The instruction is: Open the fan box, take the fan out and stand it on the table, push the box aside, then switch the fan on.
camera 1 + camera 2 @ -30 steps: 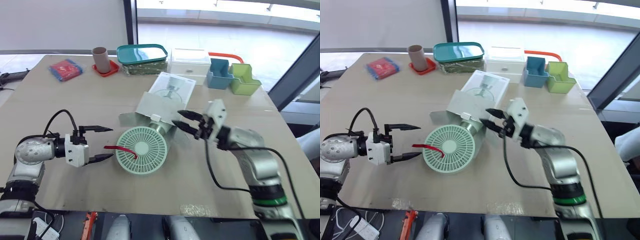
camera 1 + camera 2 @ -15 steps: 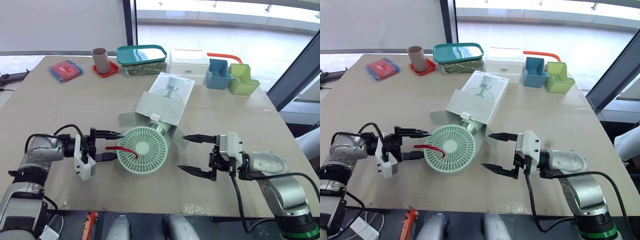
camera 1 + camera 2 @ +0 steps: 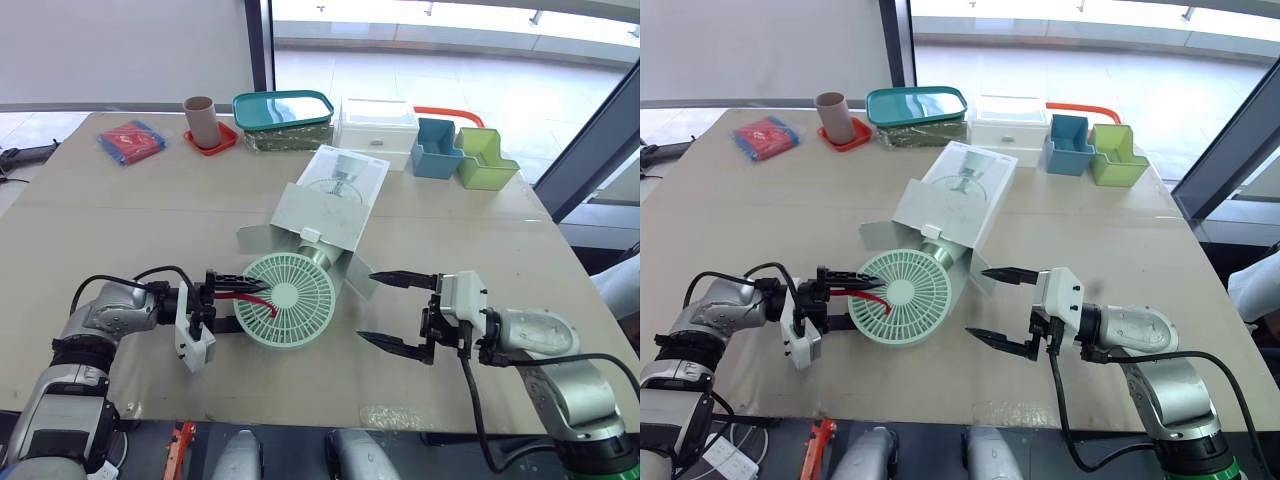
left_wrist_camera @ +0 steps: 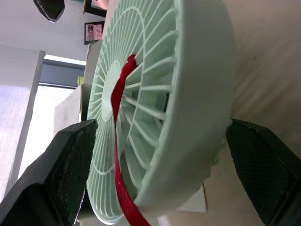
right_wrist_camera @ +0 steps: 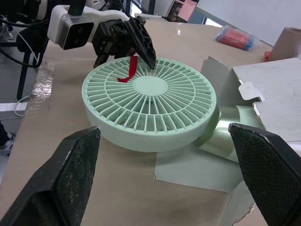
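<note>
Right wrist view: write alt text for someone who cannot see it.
A pale green fan lies on the table, grille facing the camera, a red ribbon on it. The left gripper, fingers open, straddles its far rim; the right gripper, also open, flanks the near side. The opened box lies by the fan's neck.

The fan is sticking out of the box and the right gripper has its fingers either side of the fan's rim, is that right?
Not quite. It is the left gripper whose fingers sit either side of the fan's rim, as the left wrist view shows. The right gripper is open beside the fan, apart from it. The fan does stick out of the box.
</note>
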Controlling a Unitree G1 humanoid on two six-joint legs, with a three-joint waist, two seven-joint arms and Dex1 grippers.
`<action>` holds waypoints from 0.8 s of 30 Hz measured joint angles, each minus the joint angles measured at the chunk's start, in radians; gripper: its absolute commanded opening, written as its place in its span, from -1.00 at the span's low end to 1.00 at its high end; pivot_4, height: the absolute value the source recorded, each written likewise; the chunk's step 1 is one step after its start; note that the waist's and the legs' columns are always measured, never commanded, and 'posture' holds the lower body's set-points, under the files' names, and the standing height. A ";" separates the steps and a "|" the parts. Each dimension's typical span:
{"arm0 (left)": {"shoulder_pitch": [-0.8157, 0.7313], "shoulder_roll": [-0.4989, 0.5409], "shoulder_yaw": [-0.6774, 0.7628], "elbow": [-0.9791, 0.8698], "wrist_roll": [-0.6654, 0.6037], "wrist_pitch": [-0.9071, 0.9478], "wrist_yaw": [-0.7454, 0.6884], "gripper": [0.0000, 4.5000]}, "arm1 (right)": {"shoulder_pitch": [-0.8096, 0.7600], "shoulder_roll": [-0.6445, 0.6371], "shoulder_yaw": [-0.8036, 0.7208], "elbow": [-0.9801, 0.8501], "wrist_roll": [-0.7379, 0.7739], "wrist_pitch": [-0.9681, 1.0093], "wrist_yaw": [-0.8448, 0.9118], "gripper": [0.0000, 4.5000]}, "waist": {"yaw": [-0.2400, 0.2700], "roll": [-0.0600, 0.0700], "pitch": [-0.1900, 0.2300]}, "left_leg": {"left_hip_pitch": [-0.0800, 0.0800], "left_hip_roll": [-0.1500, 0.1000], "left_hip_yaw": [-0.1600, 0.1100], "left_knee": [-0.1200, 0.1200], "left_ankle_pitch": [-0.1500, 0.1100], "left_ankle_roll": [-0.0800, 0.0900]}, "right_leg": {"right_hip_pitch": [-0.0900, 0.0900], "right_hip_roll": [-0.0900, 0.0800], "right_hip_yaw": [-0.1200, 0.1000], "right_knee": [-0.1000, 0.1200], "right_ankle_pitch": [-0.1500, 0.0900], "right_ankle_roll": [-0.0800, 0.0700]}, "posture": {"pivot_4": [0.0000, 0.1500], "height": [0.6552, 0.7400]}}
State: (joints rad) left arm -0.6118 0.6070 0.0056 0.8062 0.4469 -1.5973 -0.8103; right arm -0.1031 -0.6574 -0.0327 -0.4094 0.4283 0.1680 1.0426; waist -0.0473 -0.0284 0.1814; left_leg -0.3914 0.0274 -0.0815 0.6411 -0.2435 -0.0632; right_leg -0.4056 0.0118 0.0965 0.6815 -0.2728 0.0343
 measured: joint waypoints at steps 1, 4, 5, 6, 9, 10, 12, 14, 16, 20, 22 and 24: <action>-0.002 -0.005 0.019 -0.002 0.053 0.000 0.048 1.00 | -0.001 0.000 0.000 0.000 -0.004 -0.002 -0.006 0.98 | 0.000 0.000 0.000 | 0.000 0.000 0.000 0.000 0.000 0.000 | 0.000 0.000 0.000 0.000 0.000 0.000 | 1.00 1.00; -0.001 -0.008 0.034 -0.004 0.097 0.000 0.086 1.00 | -0.007 0.000 0.000 0.000 -0.006 -0.003 -0.009 0.98 | 0.000 0.000 0.000 | 0.000 0.000 0.000 0.000 0.000 0.000 | 0.000 0.000 0.000 0.000 0.000 0.000 | 1.00 1.00; -0.001 -0.009 0.040 -0.006 0.119 -0.001 0.104 1.00 | -0.011 0.000 0.000 0.000 -0.006 -0.003 -0.011 0.98 | 0.000 0.000 0.000 | 0.000 0.000 0.000 0.000 0.000 0.000 | 0.000 0.000 0.000 0.000 0.000 0.000 | 1.00 1.00; -0.001 -0.012 0.049 -0.007 0.149 -0.001 0.130 1.00 | -0.015 0.000 0.000 0.000 -0.007 -0.003 -0.016 0.98 | 0.001 0.000 0.000 | 0.000 0.000 0.000 0.000 0.000 0.000 | 0.000 0.000 0.000 0.000 0.000 0.000 | 1.00 1.00; -0.001 -0.021 0.071 -0.010 0.223 -0.001 0.199 1.00 | -0.021 -0.002 0.000 0.000 -0.007 -0.002 -0.019 0.98 | 0.001 0.000 0.000 | 0.000 0.000 0.000 0.000 0.000 0.000 | 0.000 0.000 0.000 0.000 0.001 0.001 | 1.00 1.00; -0.001 -0.021 0.075 -0.010 0.240 -0.001 0.217 0.76 | -0.021 -0.002 0.000 0.000 -0.007 -0.002 -0.020 1.00 | 0.001 0.000 0.000 | 0.000 0.000 0.000 0.000 0.000 0.000 | 0.000 0.000 0.000 0.000 0.001 0.001 | 1.00 1.00; -0.001 -0.021 0.082 -0.011 0.278 -0.001 0.255 0.76 | -0.021 -0.003 0.001 0.000 -0.008 -0.002 -0.021 1.00 | 0.001 0.000 0.000 | 0.000 0.000 0.000 0.000 0.000 0.000 | 0.000 0.000 0.000 0.000 0.001 0.001 | 1.00 1.00; -0.001 -0.031 0.091 -0.026 0.352 0.000 0.334 0.76 | -0.033 -0.003 0.009 0.000 -0.010 -0.002 -0.022 1.00 | 0.001 0.000 0.000 | 0.000 0.000 0.000 0.001 0.000 0.000 | 0.000 -0.001 0.000 0.000 0.001 0.001 | 1.00 1.00; -0.001 -0.035 0.091 -0.037 0.380 0.001 0.368 0.76 | -0.037 -0.004 0.012 0.000 -0.010 -0.002 -0.023 1.00 | 0.001 0.000 0.000 | 0.000 0.000 0.000 0.001 0.000 0.000 | 0.000 -0.001 0.000 0.000 0.001 0.001 | 1.00 1.00; 0.007 -0.027 0.078 -0.078 0.498 0.018 0.524 0.76 | -0.046 -0.004 0.024 0.000 -0.011 -0.002 -0.024 1.00 | 0.002 0.000 0.000 | 0.000 0.000 0.000 0.001 0.000 0.000 | 0.000 -0.001 0.000 0.001 0.001 0.001 | 1.00 1.00; 0.010 -0.015 0.062 -0.087 0.538 0.035 0.590 0.76 | -0.052 -0.004 0.026 0.000 -0.011 -0.002 -0.025 1.00 | 0.001 0.000 0.000 | 0.000 0.000 0.000 0.001 0.000 0.000 | 0.000 -0.001 0.000 0.001 0.002 0.001 | 1.00 1.00; 0.010 0.013 0.029 -0.100 0.587 0.058 0.683 0.76 | -0.053 -0.004 0.028 0.000 -0.011 -0.002 -0.026 1.00 | 0.001 0.000 0.000 | 0.000 0.000 0.000 0.001 0.000 0.000 | 0.000 -0.001 -0.001 0.001 0.002 0.001 | 1.00 1.00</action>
State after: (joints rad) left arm -0.6019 0.6196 0.0351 0.7062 1.0338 -1.5395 -0.1277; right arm -0.1558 -0.6619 -0.0043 -0.4094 0.4170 0.1658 1.0165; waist -0.0459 -0.0287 0.1810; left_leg -0.3914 0.0272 -0.0815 0.6424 -0.2433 -0.0631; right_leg -0.4052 0.0106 0.0960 0.6823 -0.2710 0.0354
